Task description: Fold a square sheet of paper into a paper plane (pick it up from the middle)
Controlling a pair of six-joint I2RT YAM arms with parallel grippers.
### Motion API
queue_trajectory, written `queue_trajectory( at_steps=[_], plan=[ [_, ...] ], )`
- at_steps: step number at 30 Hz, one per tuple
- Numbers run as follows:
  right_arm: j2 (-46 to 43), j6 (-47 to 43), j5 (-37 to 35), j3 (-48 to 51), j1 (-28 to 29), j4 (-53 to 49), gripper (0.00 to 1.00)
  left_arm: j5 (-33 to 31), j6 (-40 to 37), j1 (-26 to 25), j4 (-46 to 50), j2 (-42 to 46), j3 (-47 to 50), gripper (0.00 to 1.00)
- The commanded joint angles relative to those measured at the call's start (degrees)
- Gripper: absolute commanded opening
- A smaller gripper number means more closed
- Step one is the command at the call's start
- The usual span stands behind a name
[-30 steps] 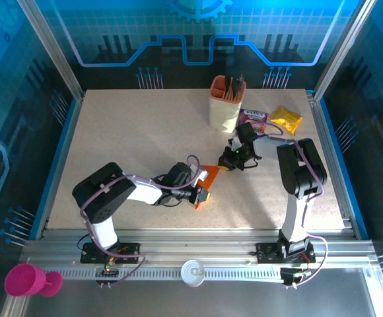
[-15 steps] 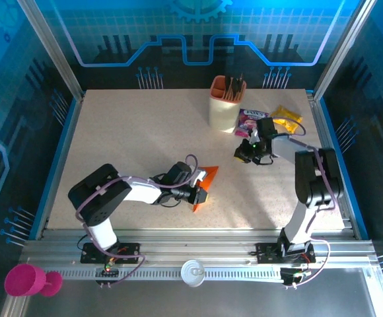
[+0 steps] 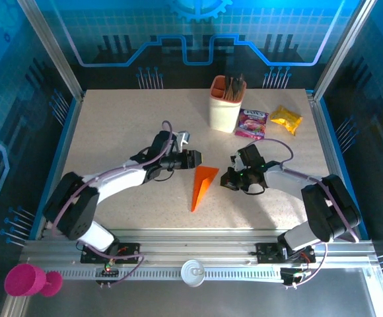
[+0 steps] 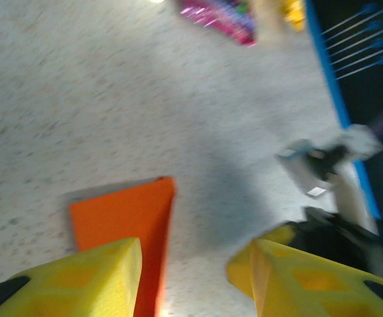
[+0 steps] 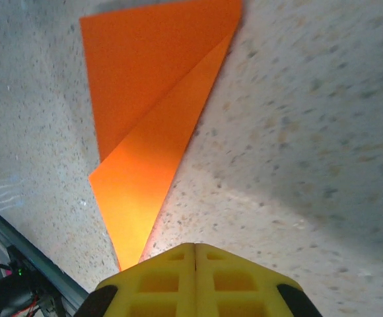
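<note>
the paper plane (image 3: 201,186) lies flat on the worktop (image 3: 125,125), midway between the left and right edges and nearer the near edge, its tip toward that edge. the left gripper (image 3: 193,158) is just behind its wide end, apart from it. the right gripper (image 3: 227,179) is just to its right. the holder cup (image 3: 224,105) stands by the far edge, right of centre. one snack packet (image 3: 251,123) lies just right of it, and a second packet (image 3: 286,119) lies nearer the far right corner.

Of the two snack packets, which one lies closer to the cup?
The purple-pink packet, next to the peach cup; the yellow packet lies farther to the right.
</note>
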State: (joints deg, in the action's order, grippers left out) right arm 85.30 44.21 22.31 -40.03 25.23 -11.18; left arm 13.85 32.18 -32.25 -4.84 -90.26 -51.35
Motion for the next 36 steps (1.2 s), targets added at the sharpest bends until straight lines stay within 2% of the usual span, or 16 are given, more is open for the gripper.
queue_trajectory(
  at_steps=[1,9,22,28,36],
  plan=[
    [1.52,2.88,-2.13,0.65,1.79,4.62,0.00,-0.26,-1.28,0.07,10.35,-5.28,-3.01,0.47],
    [6.87,2.86,-2.01,-0.53,2.55,6.85,0.00,-2.23,-0.70,0.08,12.09,-11.57,-5.21,0.47],
    [11.68,4.02,-0.88,-0.16,2.85,10.80,0.00,4.36,0.90,-0.17,11.23,-18.13,-8.42,0.46],
    [13.01,4.10,-0.74,-0.22,2.94,11.33,0.00,8.10,1.29,-1.29,9.24,-17.52,-8.51,0.44],
    [14.44,4.02,-0.51,0.22,2.89,11.98,0.00,7.71,2.79,-2.94,7.41,-13.95,-6.70,0.34]
  ],
)
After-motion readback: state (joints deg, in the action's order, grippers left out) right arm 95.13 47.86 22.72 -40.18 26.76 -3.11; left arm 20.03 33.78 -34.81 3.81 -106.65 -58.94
